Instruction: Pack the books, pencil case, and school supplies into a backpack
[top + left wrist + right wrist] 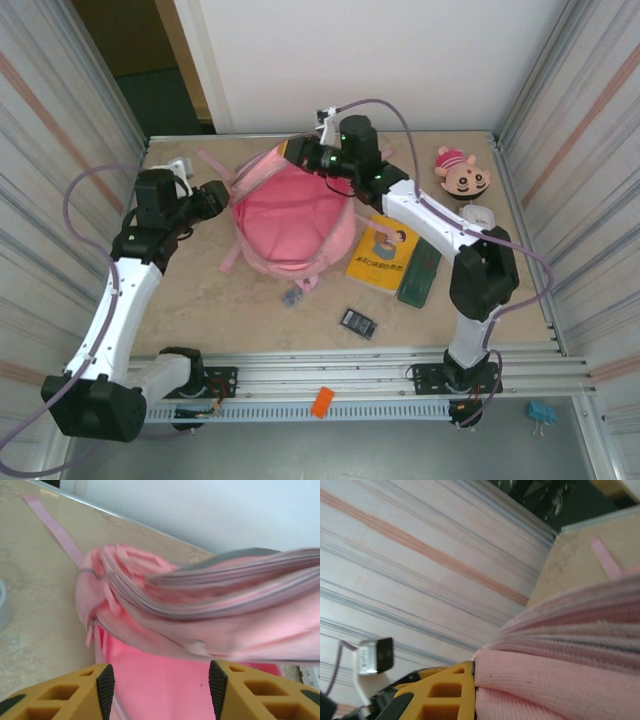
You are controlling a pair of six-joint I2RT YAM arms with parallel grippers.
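The pink backpack [292, 215] lies in the middle of the table, its zipped rim and pink lining close up in the left wrist view [200, 615]. My left gripper [218, 197] stands open at its left side, black pads [105, 690] apart and nothing clamped between them. At the bag's far top edge my right gripper [300, 153] is shut on a fold of backpack fabric [545, 680], which presses against the yellow finger [450, 690]. To the right of the bag lie the yellow book [382, 254] and the dark green pencil case [421, 272]. In front are a small silvery-blue item [293, 297] and a dark calculator [358, 323].
A pink-hatted doll head [462, 172] lies at the back right, with a pale object [478, 214] beside the right arm. Striped metal walls close in both sides. A pink strap [55, 525] trails over the table behind the bag. An orange piece [321, 401] sits on the front rail.
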